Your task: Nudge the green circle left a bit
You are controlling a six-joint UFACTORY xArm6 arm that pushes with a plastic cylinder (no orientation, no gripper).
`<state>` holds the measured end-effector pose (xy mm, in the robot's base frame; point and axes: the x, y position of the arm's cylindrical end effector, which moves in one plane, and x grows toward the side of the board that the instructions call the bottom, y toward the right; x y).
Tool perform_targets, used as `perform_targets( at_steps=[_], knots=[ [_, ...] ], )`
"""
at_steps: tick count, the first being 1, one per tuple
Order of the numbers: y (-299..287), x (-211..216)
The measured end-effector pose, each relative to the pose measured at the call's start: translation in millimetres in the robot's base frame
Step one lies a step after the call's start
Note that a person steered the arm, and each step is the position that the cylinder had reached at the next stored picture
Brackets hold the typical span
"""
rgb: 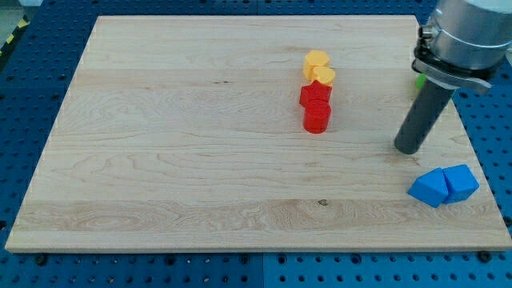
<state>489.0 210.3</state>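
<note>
The green circle (418, 81) shows only as a small green sliver at the view's right, mostly hidden behind my rod and its mount. My tip (409, 148) rests on the wooden board (200, 144), below the green sliver and up-left of the blue blocks. The rod rises up and to the right from the tip.
Two blue blocks (444, 186) lie side by side at the lower right near the board's edge. Two yellow blocks (318, 67) and two red blocks (316, 106) form a column at upper centre-right. A blue pegboard (32, 64) surrounds the board.
</note>
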Motion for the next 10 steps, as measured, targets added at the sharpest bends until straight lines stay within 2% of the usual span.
perform_targets(
  at_steps=[2,6,7,8,9,10],
  knots=[
    [24,0],
    [111,-10],
    [135,-32],
    [135,-87],
    [128,-124],
    [101,-124]
  ],
)
